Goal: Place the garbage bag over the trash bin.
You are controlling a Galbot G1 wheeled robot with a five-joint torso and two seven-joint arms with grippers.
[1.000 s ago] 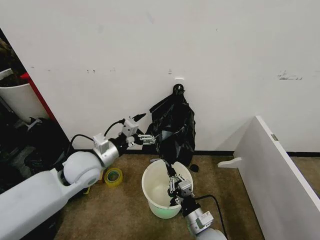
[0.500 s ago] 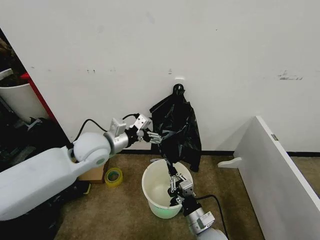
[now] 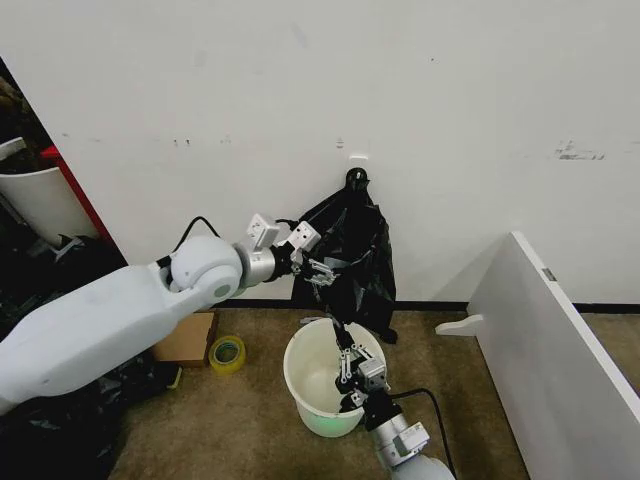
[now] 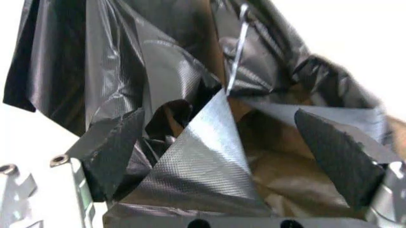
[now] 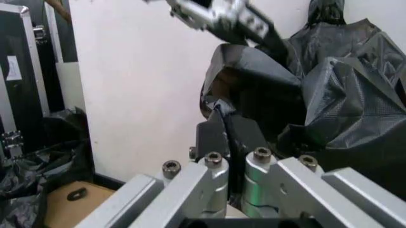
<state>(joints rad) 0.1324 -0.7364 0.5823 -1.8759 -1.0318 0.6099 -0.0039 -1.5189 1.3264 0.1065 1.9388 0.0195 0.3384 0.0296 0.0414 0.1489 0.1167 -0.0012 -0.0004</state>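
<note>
Your garbage bag (image 3: 352,255) hangs lengthwise down mid-frame above the trash bin (image 3: 305,385), left gripper (image 3: 322,272) spread at it, right gripper (image 3: 340,335) seemingly pinching its lower edge.

Crinkled black garbage bag (image 3: 350,255) hangs against the wall above the upright, cream-white trash bin (image 3: 308,385).

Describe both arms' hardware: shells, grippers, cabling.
Left arm: glossy white shell, rounded joint, silver wrist, loose black cable. Left gripper: silver linkages; dark textured finger pads. Right gripper: bare silver metal, visible bolts, black fingers, black cable behind.
</note>
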